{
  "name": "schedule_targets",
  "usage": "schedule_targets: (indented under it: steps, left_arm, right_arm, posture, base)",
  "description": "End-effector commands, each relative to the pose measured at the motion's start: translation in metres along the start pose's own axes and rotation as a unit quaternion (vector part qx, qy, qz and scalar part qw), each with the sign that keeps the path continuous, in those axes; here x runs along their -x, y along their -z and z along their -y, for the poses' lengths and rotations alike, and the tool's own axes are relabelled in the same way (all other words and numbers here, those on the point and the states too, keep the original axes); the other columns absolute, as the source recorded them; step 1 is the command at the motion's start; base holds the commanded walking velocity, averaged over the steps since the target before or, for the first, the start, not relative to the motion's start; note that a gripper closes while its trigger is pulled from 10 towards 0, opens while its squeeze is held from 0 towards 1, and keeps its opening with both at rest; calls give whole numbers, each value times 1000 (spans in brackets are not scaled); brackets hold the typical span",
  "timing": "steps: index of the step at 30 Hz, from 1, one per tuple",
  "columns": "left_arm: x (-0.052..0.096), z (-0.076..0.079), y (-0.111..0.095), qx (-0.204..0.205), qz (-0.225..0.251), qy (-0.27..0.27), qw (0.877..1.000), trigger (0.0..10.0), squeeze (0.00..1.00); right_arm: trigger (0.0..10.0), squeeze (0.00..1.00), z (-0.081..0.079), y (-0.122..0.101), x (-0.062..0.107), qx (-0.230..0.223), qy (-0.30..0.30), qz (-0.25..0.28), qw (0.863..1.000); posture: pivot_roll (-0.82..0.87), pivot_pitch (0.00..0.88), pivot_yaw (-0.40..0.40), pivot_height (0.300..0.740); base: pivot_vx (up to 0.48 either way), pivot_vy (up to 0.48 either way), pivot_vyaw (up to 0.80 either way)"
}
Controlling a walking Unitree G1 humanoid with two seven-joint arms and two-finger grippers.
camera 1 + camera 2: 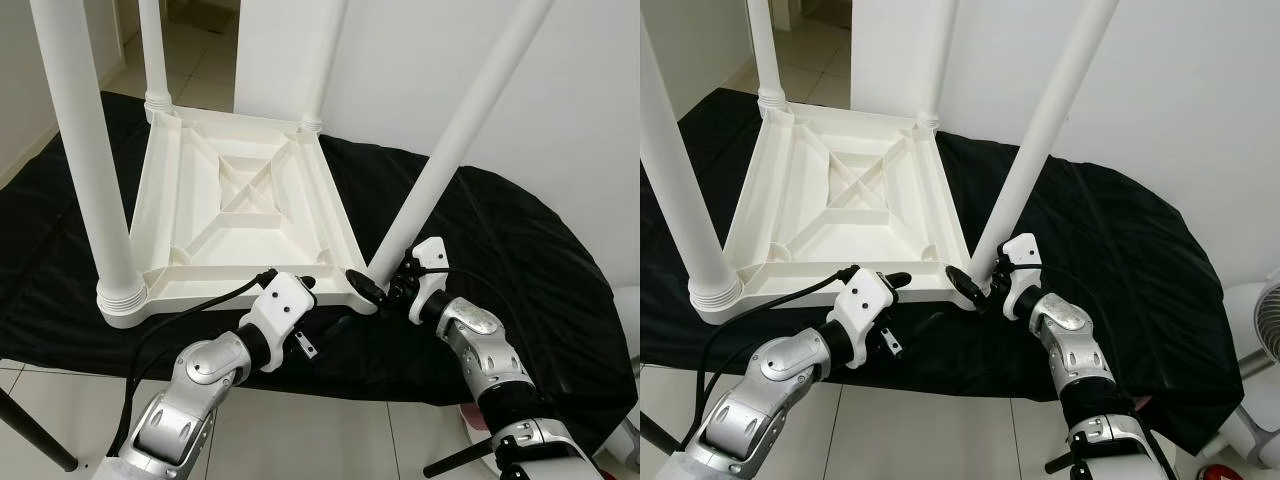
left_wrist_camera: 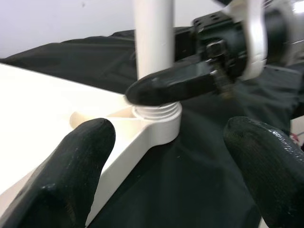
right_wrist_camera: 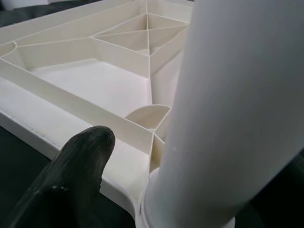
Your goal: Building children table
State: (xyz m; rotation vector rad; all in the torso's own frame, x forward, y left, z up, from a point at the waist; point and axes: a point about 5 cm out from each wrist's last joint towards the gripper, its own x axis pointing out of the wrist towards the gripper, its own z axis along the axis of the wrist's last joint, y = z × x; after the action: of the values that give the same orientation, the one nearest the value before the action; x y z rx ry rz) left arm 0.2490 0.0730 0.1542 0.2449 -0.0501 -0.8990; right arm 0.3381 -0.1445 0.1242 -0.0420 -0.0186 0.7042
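Note:
A white plastic children's table [image 1: 160, 205] lies upside down on a black cloth, ribbed underside up, with its legs standing up from the corners. My right gripper [image 1: 376, 281] is open around the near-right leg [image 1: 445, 165] just above its threaded collar [image 2: 156, 111]. One black finger [image 3: 78, 175] shows beside the leg, and the other is hidden behind it. My left gripper [image 1: 322, 305] is open at the table's front edge, left of that corner. Its fingers [image 2: 78, 166] are spread wide with nothing between them.
The near-left leg [image 1: 95, 170] rises close to my left arm. The black cloth [image 1: 520, 260] covers a low support that ends just before my arms, with tiled floor [image 1: 330, 440] below. A white wall stands behind, and a fan [image 1: 1260, 340] at the far right.

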Motion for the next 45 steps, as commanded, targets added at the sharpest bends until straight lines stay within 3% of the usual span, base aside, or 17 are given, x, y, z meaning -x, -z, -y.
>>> schedule_targets:
  steps: [1, 9, 10, 11, 12, 13, 15, 16, 28, 32, 36, 40, 42, 45]
  left_arm:
    - [-2, 9, -5, 4, 9, 33, 999, 10000, 0]
    - [-3, 8, -12, 2, 17, 38, 999, 10000, 0]
    - [-3, 8, -12, 2, 17, 38, 999, 10000, 0]
    - [-3, 8, -13, 2, 18, 38, 999, 10000, 0]
    - [-4, 8, -14, 2, 19, 38, 999, 10000, 0]
    - [-4, 8, -14, 3, 19, 41, 999, 10000, 0]
    - [-4, 8, -14, 3, 19, 42, 999, 10000, 0]
    - [-4, 9, -14, 2, 19, 44, 999, 10000, 0]
    - [-9, 13, -15, 4, 23, 51, 998, 10000, 0]
    - [-12, 16, -17, 14, 33, 54, 998, 10000, 0]
    - [-13, 18, -17, 21, 36, 55, 998, 10000, 0]
    - [-14, 19, -17, 24, 37, 55, 998, 10000, 0]
    - [-14, 19, -17, 26, 38, 55, 997, 10000, 0]
    - [-14, 20, -17, 26, 38, 56, 997, 10000, 0]
  right_arm:
    - [10000, 0, 0, 6, -1, -1, 1, -10, 1000]
    - [10000, 0, -6, 14, -15, -23, 6, -11, 1000]
    - [9647, 0, -7, 15, -16, -28, 6, -10, 1000]
    - [4941, 0, -7, 15, -18, -31, 6, -10, 999]
    - [4941, 0, -7, 16, -18, -31, 6, -10, 999]
    - [3255, 0, -7, 17, -19, -33, 2, -14, 999]
    - [3255, 0, -7, 18, -19, -34, 1, -14, 999]
    - [0, 0, -6, 20, -17, -33, 0, -21, 999]
    - [0, 0, -4, 32, -3, -36, -8, -31, 999]
    - [0, 0, -8, 29, -4, -75, 17, -1, 997]
    - [0, 0, -17, 31, -7, -63, 44, -6, 997]
    - [0, 0, -29, 29, -10, -61, 105, 3, 993]
    - [0, 0, -34, 32, -12, -96, 190, -6, 977]
    - [0, 0, -35, 33, -11, -103, 225, -10, 969]
  posture:
    - [82, 0, -177, 740]
    - [94, 0, -169, 740]
    - [100, 0, -166, 740]
    - [103, 0, -161, 740]
    - [103, 0, -160, 740]
    - [103, 0, -159, 740]
    - [103, 0, -159, 740]
    - [104, 0, -158, 740]
    - [95, 0, -166, 740]
    - [89, 0, -170, 740]
    - [83, 0, -170, 740]
    - [77, 0, -171, 740]
    - [76, 0, -171, 740]
    - [76, 0, -171, 740]
  base:
    - [0, 0, 0]
    - [0, 0, 0]
    - [0, 0, 0]
    - [0, 0, 0]
    - [0, 0, 0]
    - [0, 0, 0]
    - [0, 0, 0]
    - [0, 0, 0]
    - [0, 0, 0]
    - [0, 0, 0]
    - [0, 0, 0]
    - [0, 0, 0]
    - [0, 0, 0]
    - [0, 0, 0]
